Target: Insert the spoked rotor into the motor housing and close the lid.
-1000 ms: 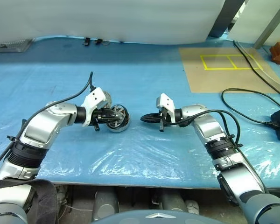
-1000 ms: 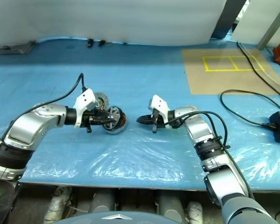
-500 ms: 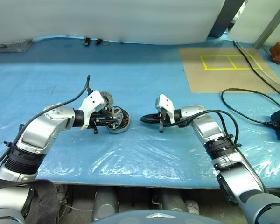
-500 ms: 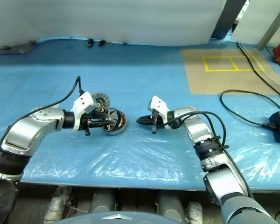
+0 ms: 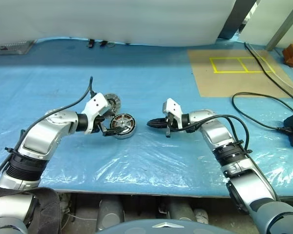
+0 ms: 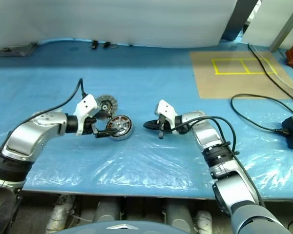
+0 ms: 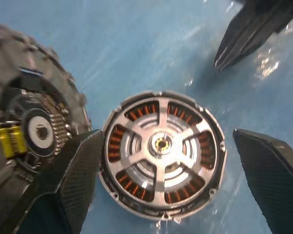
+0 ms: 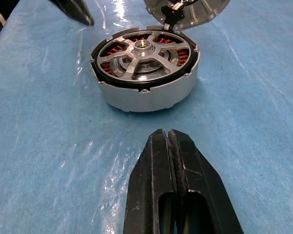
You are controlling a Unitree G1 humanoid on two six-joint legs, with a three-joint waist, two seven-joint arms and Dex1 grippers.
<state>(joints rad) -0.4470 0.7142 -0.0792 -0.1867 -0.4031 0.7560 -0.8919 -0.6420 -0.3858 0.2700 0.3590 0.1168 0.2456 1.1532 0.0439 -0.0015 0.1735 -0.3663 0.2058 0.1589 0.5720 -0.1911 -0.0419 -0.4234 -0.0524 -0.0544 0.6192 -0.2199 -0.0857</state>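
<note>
The motor housing (image 5: pixel 122 126) lies flat on the blue-covered bench (image 5: pixel 151 83), its 6-spoked silver face up with copper windings showing between the spokes. The left gripper (image 7: pixel 168 168) has its jaws spread wide to either side of the housing, holding nothing. Just beside the housing, on the far side, stands a second round toothed part (image 6: pixel 107 104). The right gripper (image 5: pixel 150 125) hovers near, pointing at the housing, jaws pressed together and empty.

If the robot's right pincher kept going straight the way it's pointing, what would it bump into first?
Probably the motor housing. The shut right gripper points straight at its side wall, with bare blue sheet between them.
</note>
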